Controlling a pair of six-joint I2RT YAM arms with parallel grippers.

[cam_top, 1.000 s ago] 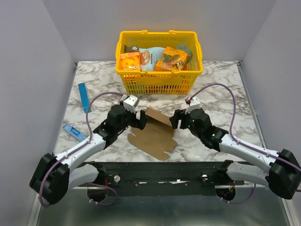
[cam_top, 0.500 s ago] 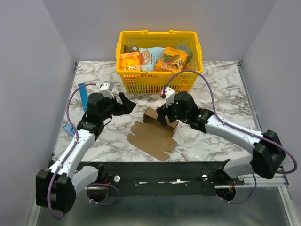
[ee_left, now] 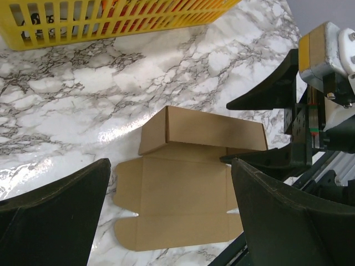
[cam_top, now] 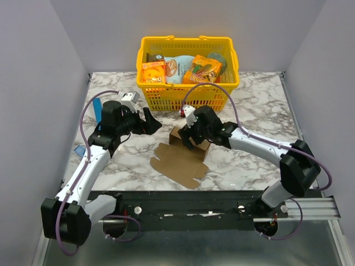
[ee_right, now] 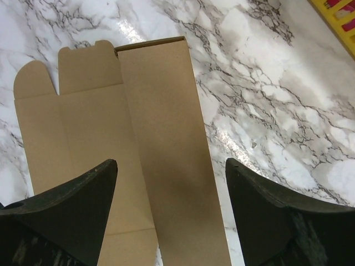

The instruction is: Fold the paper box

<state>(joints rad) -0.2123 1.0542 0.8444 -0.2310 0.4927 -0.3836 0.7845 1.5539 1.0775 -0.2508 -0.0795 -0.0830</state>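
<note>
Flanking the paper box's [cam_top: 178, 160] raised edge, right fingers [ee_right: 61, 219] spread; left fingers [ee_left: 52, 216] spread, well clear

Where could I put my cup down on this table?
Bare marble lies right of the yellow basket, beyond the right arm. The middle is crowded: paper box, left gripper beside it, right gripper over it; a slim blue box sits left.

paper box [cam_top: 180, 160]: matt brown cardboard | table [cam_top: 255, 111]: glossy marble | basket [cam_top: 183, 98]: yellow plastic
</note>
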